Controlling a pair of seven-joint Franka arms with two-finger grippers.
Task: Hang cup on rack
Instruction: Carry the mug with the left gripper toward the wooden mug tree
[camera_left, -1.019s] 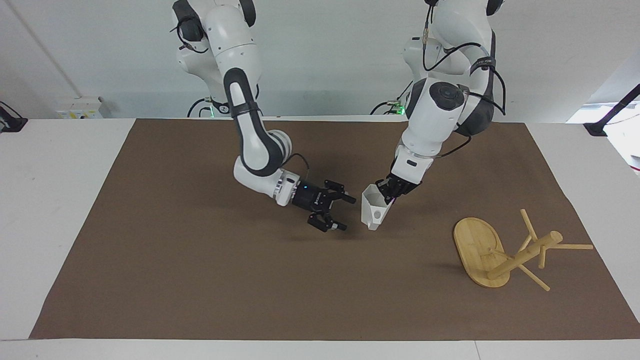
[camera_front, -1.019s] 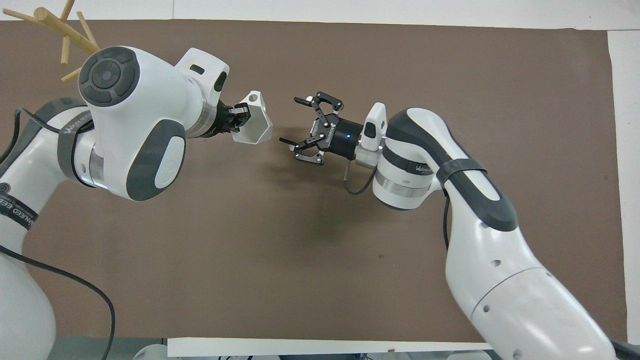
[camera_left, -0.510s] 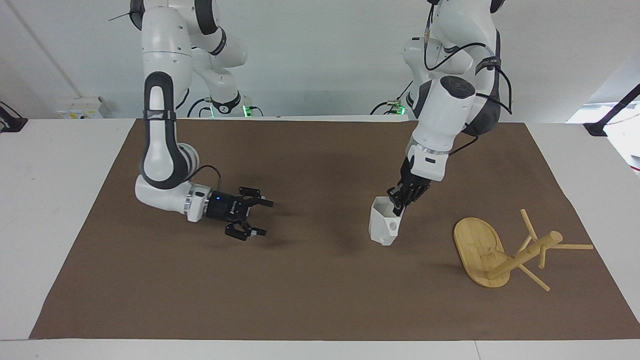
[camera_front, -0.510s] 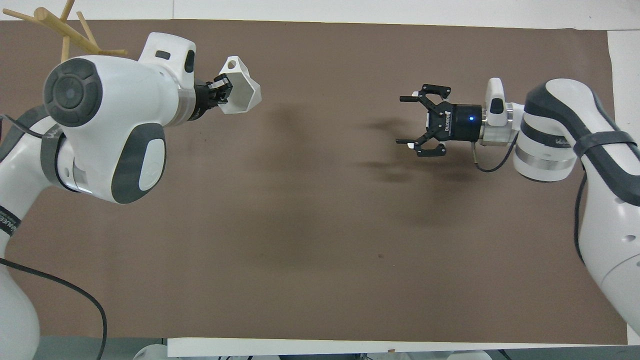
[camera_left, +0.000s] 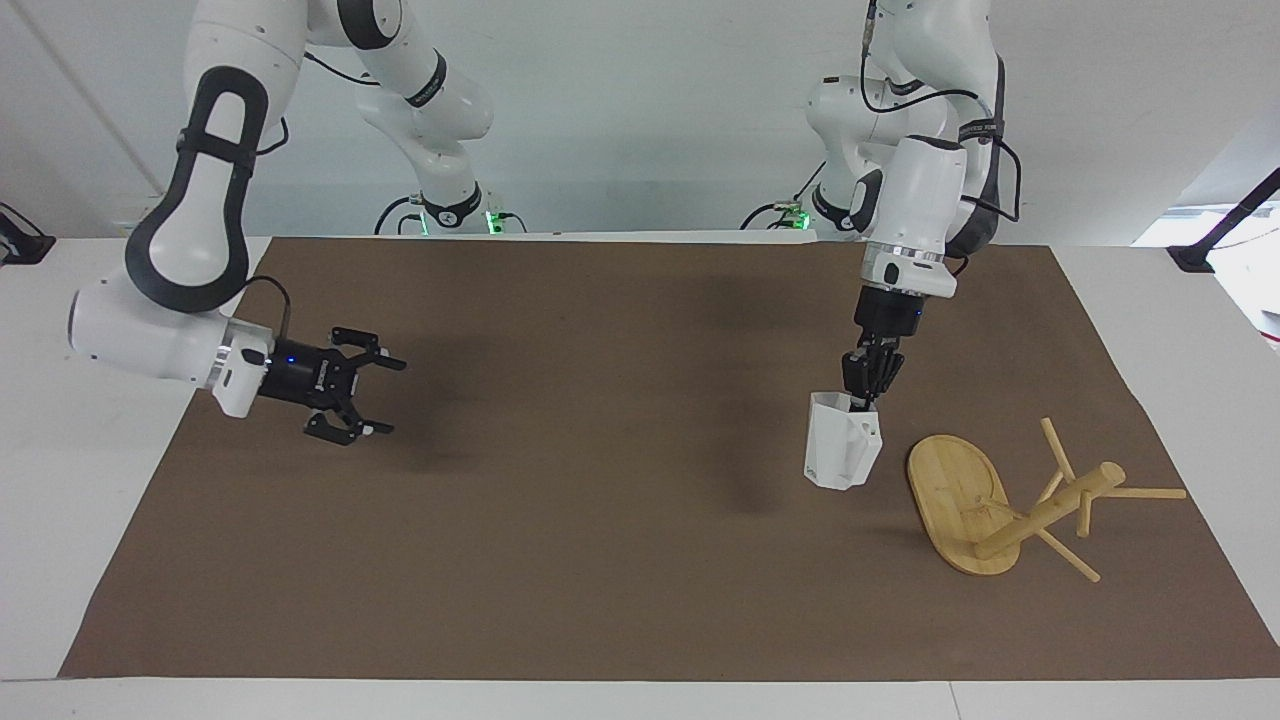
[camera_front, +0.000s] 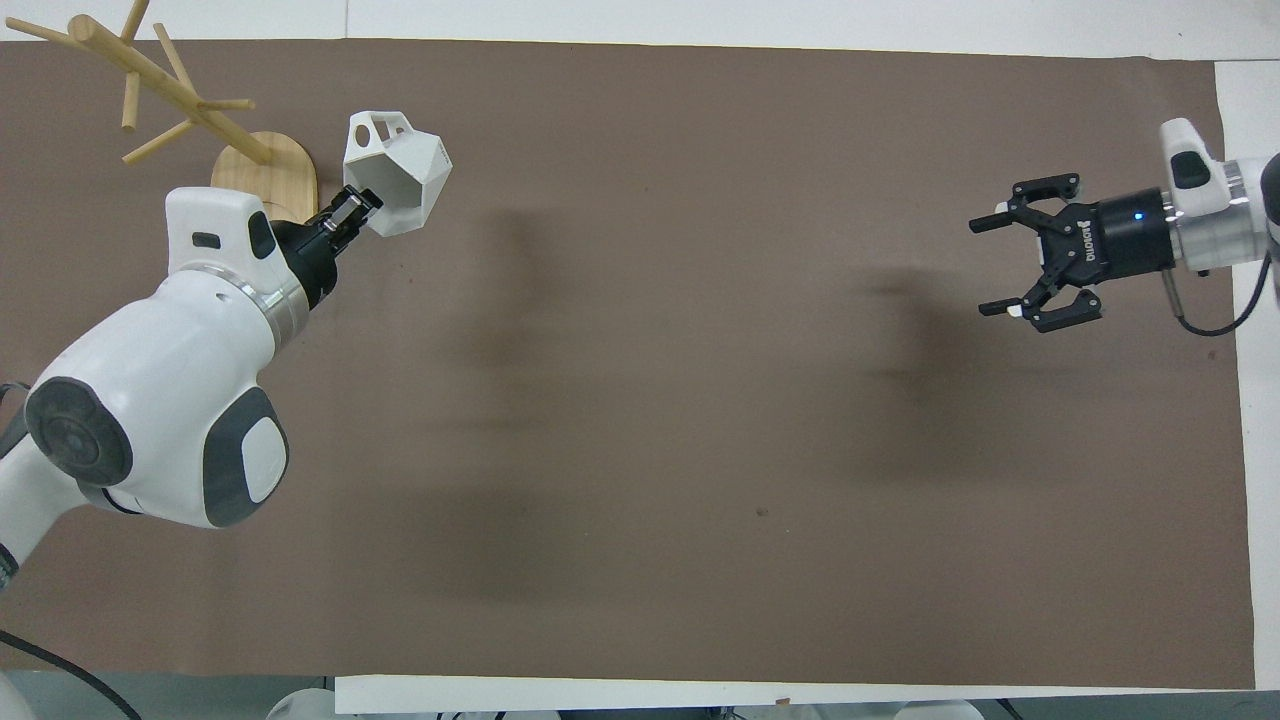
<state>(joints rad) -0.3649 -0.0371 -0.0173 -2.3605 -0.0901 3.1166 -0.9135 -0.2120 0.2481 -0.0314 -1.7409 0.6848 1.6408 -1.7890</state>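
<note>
The white faceted cup (camera_left: 840, 455) hangs upright from my left gripper (camera_left: 865, 398), which is shut on its rim. It is held well above the brown mat, close beside the rack's oval base (camera_left: 955, 490). The bamboo rack stands upright at the left arm's end. In the overhead view the cup (camera_front: 400, 175), left gripper (camera_front: 350, 210) and rack (camera_front: 150, 75) show too. My right gripper (camera_left: 390, 397) is open and empty, well above the mat at the right arm's end (camera_front: 985, 267).
A brown mat (camera_left: 600, 560) covers most of the white table (camera_left: 90, 420). Nothing else stands on the mat between the two grippers.
My left gripper carried the cup toward the rack's base and turned it from tilted to upright. My right arm drew back, open, to its own end of the table.
</note>
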